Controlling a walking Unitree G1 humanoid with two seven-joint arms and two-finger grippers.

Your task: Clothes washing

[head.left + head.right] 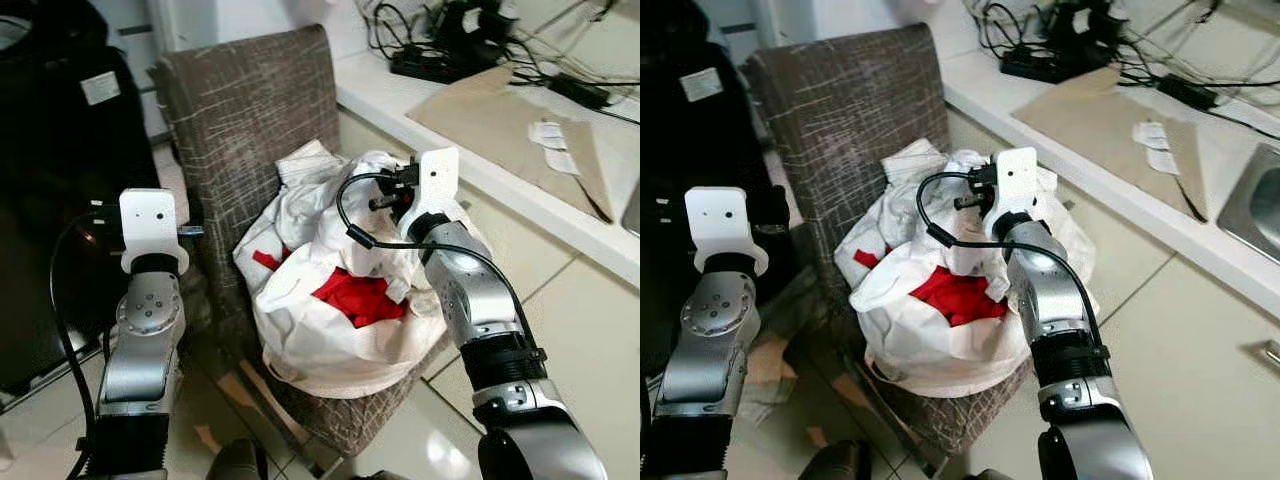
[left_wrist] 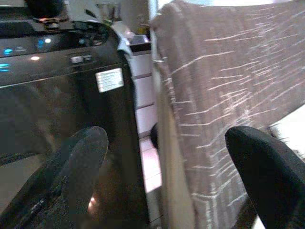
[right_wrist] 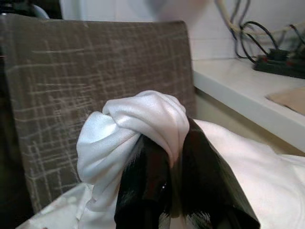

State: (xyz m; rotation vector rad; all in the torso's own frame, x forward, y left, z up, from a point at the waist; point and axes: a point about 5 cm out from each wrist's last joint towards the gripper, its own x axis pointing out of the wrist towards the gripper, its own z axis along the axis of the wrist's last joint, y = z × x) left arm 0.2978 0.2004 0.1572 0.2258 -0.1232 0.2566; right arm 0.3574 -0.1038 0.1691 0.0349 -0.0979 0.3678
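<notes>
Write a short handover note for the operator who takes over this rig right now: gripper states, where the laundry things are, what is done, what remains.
Right gripper: shut on a fold of the white cloth, at the top of the laundry pile on the chair.
Left gripper: open, holding nothing, beside the chair back, next to the black washing machine.
Done: cloth gripped.
Left: lift it clear, carry it to the machine; red garment and the rest of the pile remain on the chair.

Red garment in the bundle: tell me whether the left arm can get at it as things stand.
Probably not directly. The left gripper hangs beside the chair, jaws open, and the red garment lies half wrapped in white cloth held by the right gripper.
</notes>
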